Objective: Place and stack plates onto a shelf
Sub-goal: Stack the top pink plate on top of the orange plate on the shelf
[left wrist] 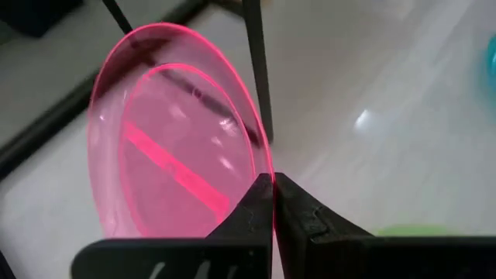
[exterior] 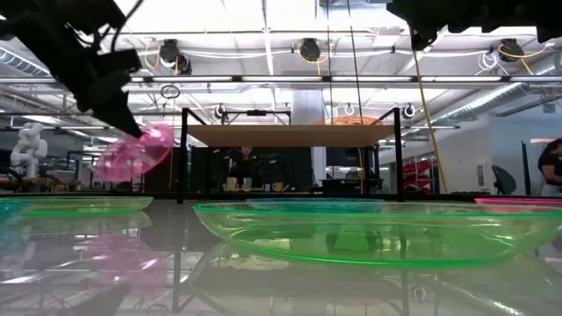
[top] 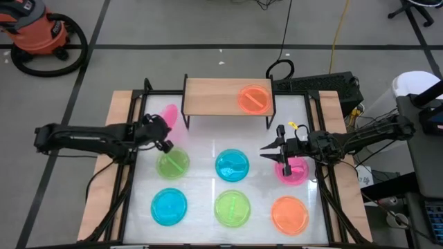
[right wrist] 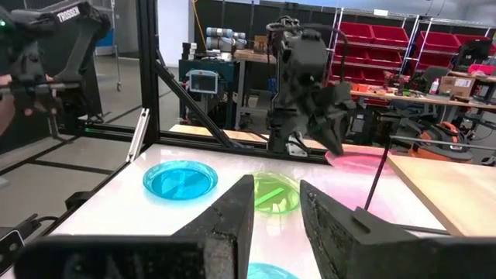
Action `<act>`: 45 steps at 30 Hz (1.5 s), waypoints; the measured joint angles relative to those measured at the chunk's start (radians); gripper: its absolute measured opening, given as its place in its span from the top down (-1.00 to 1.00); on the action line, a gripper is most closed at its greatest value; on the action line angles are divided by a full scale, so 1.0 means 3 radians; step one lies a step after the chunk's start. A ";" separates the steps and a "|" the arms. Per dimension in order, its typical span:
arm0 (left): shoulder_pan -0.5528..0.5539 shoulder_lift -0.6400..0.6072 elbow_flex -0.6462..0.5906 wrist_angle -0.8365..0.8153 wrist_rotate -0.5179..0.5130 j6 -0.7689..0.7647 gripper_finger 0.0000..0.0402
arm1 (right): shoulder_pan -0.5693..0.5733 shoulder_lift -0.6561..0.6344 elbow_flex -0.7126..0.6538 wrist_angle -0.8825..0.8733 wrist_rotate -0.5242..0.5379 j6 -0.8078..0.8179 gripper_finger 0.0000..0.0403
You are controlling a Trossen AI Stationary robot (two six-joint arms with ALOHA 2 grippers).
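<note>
My left gripper [top: 160,135] is shut on a pink plate [top: 168,116], raised off the table just left of the shelf [top: 214,97], a light-wood board on black legs. The low view shows this plate [exterior: 136,151] below board height. An orange plate [top: 254,98] lies flat on the shelf's right half. My right gripper [top: 271,141] is open and touches nothing, hovering between the blue plate [top: 232,166] and a second pink plate [top: 292,171]. Flat on the table are also a green plate [top: 173,164], a blue plate [top: 169,207], a green plate [top: 233,208] and an orange plate [top: 289,214]. My left gripper pinches the pink plate's rim [left wrist: 269,167] between its two fingertips [left wrist: 256,203], at the edge nearest the arm. The fingers come from the table's left, slanting down. The plate is lifted clear and steeply tilted, its far edge [exterior: 162,133] lower, close to the shelf's left front leg [left wrist: 260,70].
The shelf's left half [top: 208,97] is bare wood. Black frame rails [top: 131,117] run along the table's left and right edges. The shelf's thin legs [exterior: 183,158] stand close to the held plate. A green plate [exterior: 378,230] fills the low view's foreground.
</note>
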 joint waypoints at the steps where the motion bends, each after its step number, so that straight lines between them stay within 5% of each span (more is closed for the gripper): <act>1: -0.0008 -0.0065 0.0000 0.0034 -0.0053 0.0015 1.00 | 0.0000 0.0000 0.0000 0.0000 0.0000 0.0000 0.56; 5: -0.0029 -0.0267 0.0019 0.0246 -0.0342 0.0141 1.00 | 0.0000 0.0000 0.0000 0.0000 0.0001 -0.0004 0.56; 11: -0.0027 -0.0139 0.0584 0.0439 -0.1072 0.0680 1.00 | 0.0000 0.0001 0.0000 0.0033 0.0098 -0.0072 0.56; 17: -0.0095 0.0444 0.1189 0.1289 -0.0535 0.1825 1.00 | -0.0005 0.0000 0.0000 0.0031 0.0349 -0.0089 0.56; 24: -0.0040 0.1593 0.1892 0.1485 0.0205 0.2418 1.00 | -0.0003 0.0000 0.0000 0.0066 0.0353 -0.0089 0.56; 34: 0.0074 0.3046 0.3055 0.1432 0.0421 0.3393 1.00 | 0.0000 -0.0002 0.0001 0.0541 0.0339 -0.0188 0.56; 45: 0.0190 0.3749 0.3376 0.1399 0.0647 0.4124 0.99 | 0.0005 -0.0002 0.0001 0.0759 0.0325 -0.0157 0.56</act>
